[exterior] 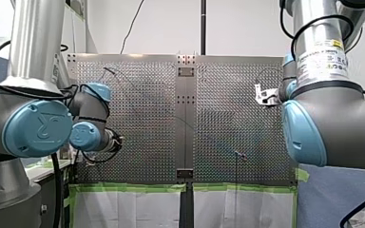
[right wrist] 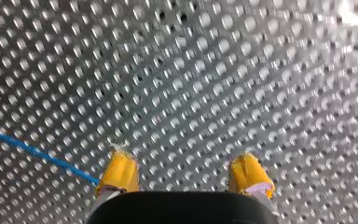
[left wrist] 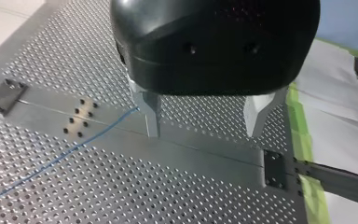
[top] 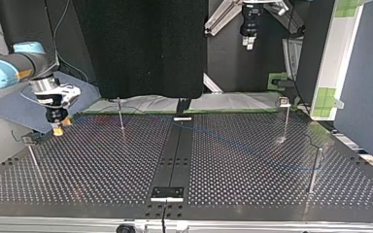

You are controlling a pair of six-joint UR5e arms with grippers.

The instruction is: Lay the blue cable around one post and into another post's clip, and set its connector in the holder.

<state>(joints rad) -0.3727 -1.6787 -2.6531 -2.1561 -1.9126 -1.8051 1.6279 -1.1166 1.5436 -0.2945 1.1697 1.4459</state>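
**Fingers (left wrist: 151, 114) released on both arms; blue cable (left wrist: 65, 151) unrouted**

Metal left fingers (left wrist: 260, 114) are spread and empty, hovering over the desk (left wrist: 168, 196). The yellow-padded right fingers (right wrist: 120, 172) are likewise apart, and the cable passes just beside one pad, not between them. It lies flat and slack. In the top view its long axis runs diagonally, from far left toward a post (top: 314, 167) at near right (connector too small to find). By my reading, the post wrap, clip and holder are all left to do.
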